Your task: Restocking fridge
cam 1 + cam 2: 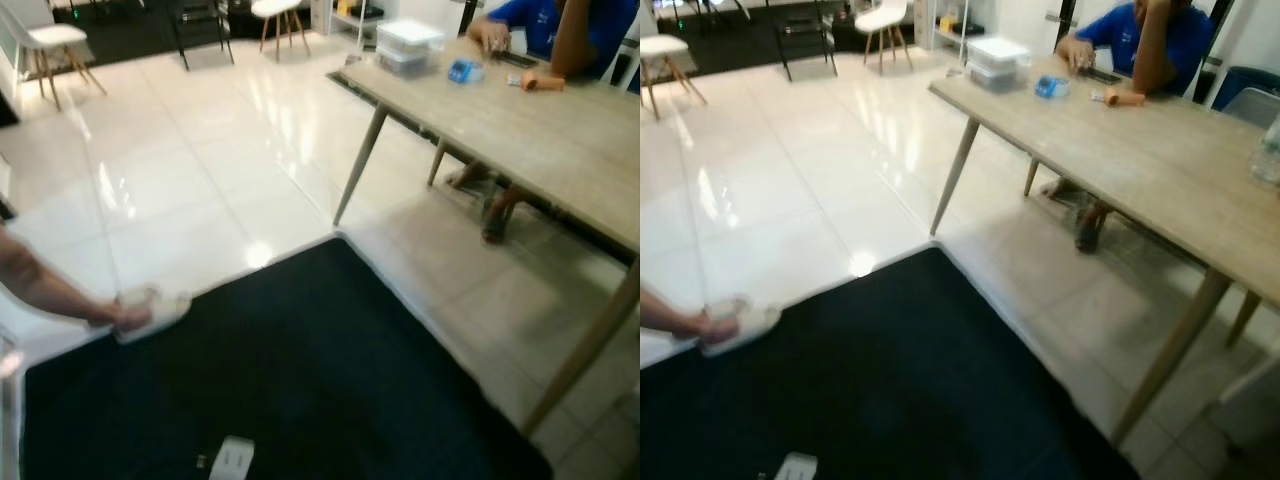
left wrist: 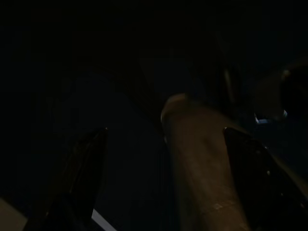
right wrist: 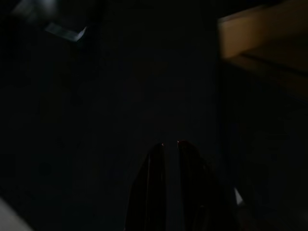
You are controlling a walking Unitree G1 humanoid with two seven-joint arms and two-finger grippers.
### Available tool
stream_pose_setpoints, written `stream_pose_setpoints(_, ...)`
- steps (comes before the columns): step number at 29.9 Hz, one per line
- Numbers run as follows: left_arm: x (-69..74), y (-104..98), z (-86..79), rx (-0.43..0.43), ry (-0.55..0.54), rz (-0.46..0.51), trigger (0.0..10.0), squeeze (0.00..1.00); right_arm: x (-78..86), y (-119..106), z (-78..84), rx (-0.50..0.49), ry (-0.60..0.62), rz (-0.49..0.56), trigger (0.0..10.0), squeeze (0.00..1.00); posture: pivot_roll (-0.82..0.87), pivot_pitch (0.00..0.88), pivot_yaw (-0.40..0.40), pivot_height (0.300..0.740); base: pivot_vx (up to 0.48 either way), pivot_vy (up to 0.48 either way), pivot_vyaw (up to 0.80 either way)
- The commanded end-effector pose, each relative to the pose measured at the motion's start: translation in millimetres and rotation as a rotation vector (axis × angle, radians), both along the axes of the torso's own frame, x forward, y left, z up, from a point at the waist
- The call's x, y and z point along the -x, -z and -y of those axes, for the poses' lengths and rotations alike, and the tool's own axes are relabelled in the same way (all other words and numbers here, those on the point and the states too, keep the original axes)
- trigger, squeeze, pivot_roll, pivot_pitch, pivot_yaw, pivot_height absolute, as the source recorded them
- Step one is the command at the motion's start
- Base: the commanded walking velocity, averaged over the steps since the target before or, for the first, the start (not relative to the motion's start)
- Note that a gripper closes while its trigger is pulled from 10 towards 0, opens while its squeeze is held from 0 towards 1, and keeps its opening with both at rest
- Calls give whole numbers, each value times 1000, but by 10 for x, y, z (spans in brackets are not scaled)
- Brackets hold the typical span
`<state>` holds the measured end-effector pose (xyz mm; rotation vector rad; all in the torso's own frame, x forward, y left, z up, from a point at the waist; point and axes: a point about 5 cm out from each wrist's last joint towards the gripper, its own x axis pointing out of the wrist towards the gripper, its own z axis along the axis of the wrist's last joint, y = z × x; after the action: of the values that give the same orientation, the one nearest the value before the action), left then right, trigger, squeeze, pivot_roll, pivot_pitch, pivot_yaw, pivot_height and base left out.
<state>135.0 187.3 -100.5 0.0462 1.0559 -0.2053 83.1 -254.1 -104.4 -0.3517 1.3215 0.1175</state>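
In the dark left wrist view my left gripper [image 2: 164, 130] is open, its two black fingers [image 2: 82, 163] standing wide apart. A dim brownish rounded shape [image 2: 197, 154] lies beyond them; what it is cannot be made out. The right wrist view is just as dark. There my right gripper [image 3: 171, 144] is shut with nothing between its fingertips, over a black surface, and a pale wooden edge [image 3: 260, 29] shows off to one side.
A black rug [image 1: 300, 380] lies on the white tiled floor [image 1: 200, 170], with a small white item [image 1: 232, 458] on it. A person's foot in a white slipper [image 1: 150, 308] rests at the rug's left edge. At the right stands a long wooden table [image 1: 520, 130] with clear containers [image 1: 408, 45]; a person in blue [image 1: 1140, 30] sits there. White chairs [image 1: 55, 40] stand at the back.
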Motion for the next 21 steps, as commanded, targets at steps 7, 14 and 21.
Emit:
stream_pose_setpoints(7,260,90,7,6,3,-104,10000,0,-2,24,-91,-25,0,3,10000,0,-74,103,-10,740,334,0,0)
stream_pose_setpoints(14,252,89,13,7,4,-103,10000,0,-1,27,-99,-26,-5,-2,10000,0,-73,103,-10,740,336,0,0)
stream_pose_setpoints(21,252,89,17,8,4,-103,10000,0,3,30,-106,-26,-7,-5,10000,0,-73,103,-10,740,335,0,0)
